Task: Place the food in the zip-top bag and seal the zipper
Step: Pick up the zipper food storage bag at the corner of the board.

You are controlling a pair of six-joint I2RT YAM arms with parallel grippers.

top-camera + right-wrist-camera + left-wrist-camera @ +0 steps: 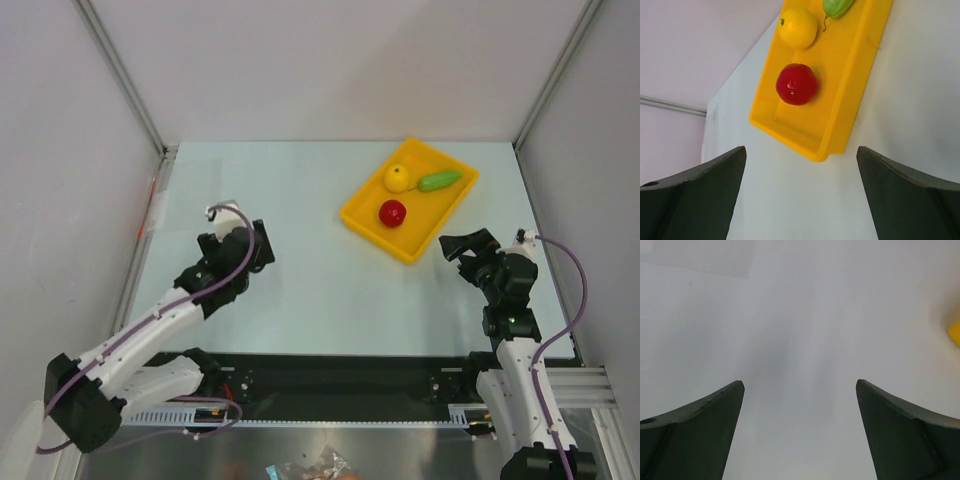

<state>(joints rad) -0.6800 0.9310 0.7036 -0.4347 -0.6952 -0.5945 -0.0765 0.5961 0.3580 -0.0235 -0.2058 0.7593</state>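
Note:
The yellow lemon (397, 178), the red fruit (392, 212) and the green vegetable (440, 181) lie in a yellow tray (425, 235) at the back right. The clear zip-top bag (153, 212) lies flat at the table's far left edge, its red-orange zipper (153, 188) along one side. My left gripper (262, 244) is open and empty over bare table, right of the bag. My right gripper (462, 246) is open and empty just near-right of the tray. In the right wrist view the lemon (798, 27), red fruit (797, 84) and vegetable (837, 6) lie ahead of the gripper (800, 150).
The tray's near corner (822, 150) is close ahead of my right fingers. A sliver of the tray (955, 332) shows at the right edge of the left wrist view, with the gripper (800, 385) over plain table. Grey walls with metal posts enclose the table.

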